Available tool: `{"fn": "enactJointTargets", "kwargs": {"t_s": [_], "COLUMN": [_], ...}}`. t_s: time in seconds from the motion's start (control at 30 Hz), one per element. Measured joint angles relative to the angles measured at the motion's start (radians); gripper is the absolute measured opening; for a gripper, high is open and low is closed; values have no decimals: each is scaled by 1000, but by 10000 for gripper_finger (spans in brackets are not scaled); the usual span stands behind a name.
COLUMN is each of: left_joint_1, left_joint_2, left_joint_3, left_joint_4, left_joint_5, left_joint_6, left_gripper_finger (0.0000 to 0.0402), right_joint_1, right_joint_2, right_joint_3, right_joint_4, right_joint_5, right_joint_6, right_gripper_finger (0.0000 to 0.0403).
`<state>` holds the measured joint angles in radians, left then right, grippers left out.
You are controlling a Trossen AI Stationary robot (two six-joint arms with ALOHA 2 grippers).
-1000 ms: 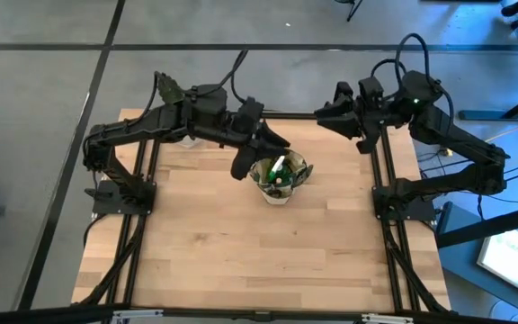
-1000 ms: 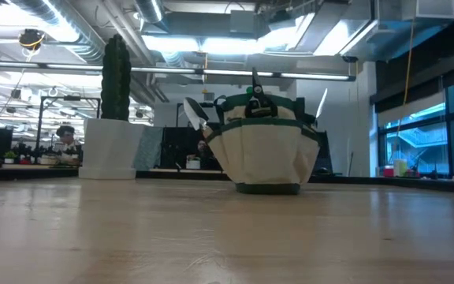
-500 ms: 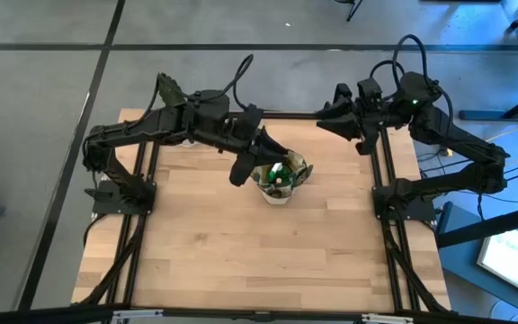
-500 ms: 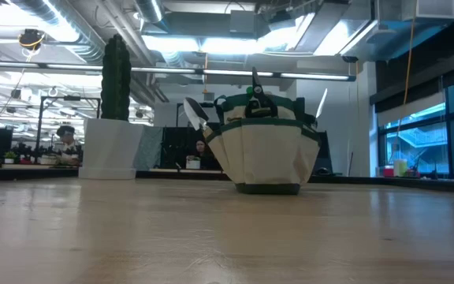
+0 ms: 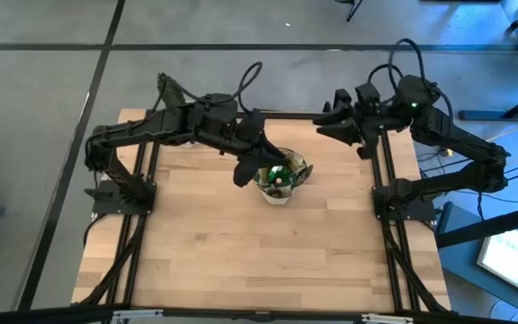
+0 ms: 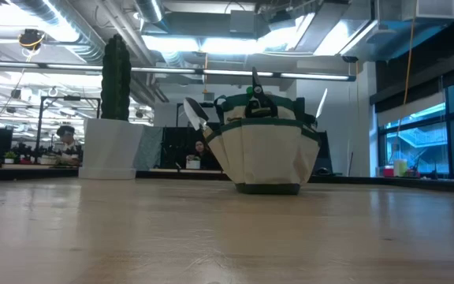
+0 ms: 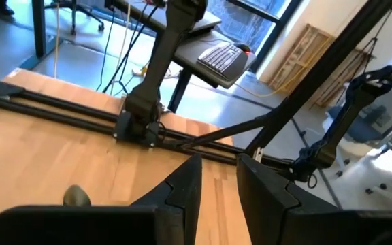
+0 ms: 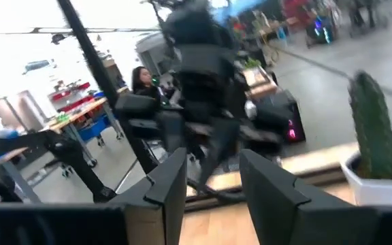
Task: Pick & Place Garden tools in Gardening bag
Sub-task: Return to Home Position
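The jaws of the left gripper [image 5: 241, 173] are seen a little apart. Only bare table wood is visible in the narrow gap between its fingers [image 7: 184, 194], and nothing is gripped. This gripper is held above the table [image 5: 241, 252], just beside the gardening bag [image 5: 288, 191], on the bag's left side in the high view. Whether it touches the bag cannot be judged from above. The jaws of the right gripper [image 5: 320, 122] are parted as well and are empty, and only the table and part of the left arm are seen between its fingers [image 8: 169, 184]. It is held raised near the far right corner of the table, well apart from the bag, and is pointed towards the left arm.

The bag is placed upright on the table, about midway between the two arms and somewhat toward the far edge. The garden tools [image 5: 280, 176] are stood inside it. A silver trowel blade [image 6: 195, 115] is stuck out at one side, black shears [image 6: 256, 85] are raised above the rim, and a green spray bottle [image 5: 277, 166] is seen in the mouth from above. A pale thin piece at the other side of the bag is probably the fork, but it cannot be made out well.

At the far side of the table, left of the bag in the low view, a cactus [image 6: 117, 75] is stood in a white pot [image 6: 109, 148], well apart from the bag. A person [image 6: 65, 136] is seen seated in the room beyond.
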<state>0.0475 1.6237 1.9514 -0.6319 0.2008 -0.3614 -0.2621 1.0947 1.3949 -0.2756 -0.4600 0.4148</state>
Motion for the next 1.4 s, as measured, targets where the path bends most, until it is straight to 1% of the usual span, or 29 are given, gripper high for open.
{"fn": "enactJointTargets", "kwargs": {"t_s": [0.1,0.17,0.27,0.37,0.47,0.53,0.63,0.7,0.77,0.87,0.93,1.0,1.13,1.33,1.4], "left_joint_1": [0,-5,-8,-9,-8,-8,-13,-18,-23,-29,-34,-34,-34,-28,-25], "left_joint_2": [7,14,15,22,27,27,34,39,43,51,56,59,69,68,68], "left_joint_3": [-1,0,0,0,0,0,0,0,0,0,0,0,0,0,0], "left_joint_4": [12,47,59,81,86,94,89,90,91,90,89,81,79,82,81], "left_joint_5": [-5,-4,-4,-4,-5,-5,-7,-13,-26,-26,-30,-38,-56,-55,-55], "left_joint_6": [-15,-22,-30,-49,-71,-74,-74,-74,-73,-73,-73,-75,-103,-106,-107], "left_gripper_finger": [87,87,86,86,86,86,86,86,86,86,86,86,86,86,86], "right_joint_1": [30,52,95,140,175,186,192,193,192,195,212,234,285,344,358], "right_joint_2": [-11,-18,-25,-25,-25,-25,-24,-25,-24,-25,-38,-56,-104,-192,-218], "right_joint_3": [0,0,0,0,0,0,0,0,0,-1,-24,-63,-174,-331,-368], "right_joint_4": [41,104,245,404,534,581,593,562,496,367,315,301,302,313,312], "right_joint_5": [11,-16,-121,-214,-224,-218,-217,-217,-223,-246,-211,-129,-3,59,74], "right_joint_6": [-38,-51,-60,-33,-9,16,45,53,54,9,-28,-51,-99,-108,-104], "right_gripper_finger": [140,140,140,140,140,140,140,140,140,140,138,129,92,14,5]}}
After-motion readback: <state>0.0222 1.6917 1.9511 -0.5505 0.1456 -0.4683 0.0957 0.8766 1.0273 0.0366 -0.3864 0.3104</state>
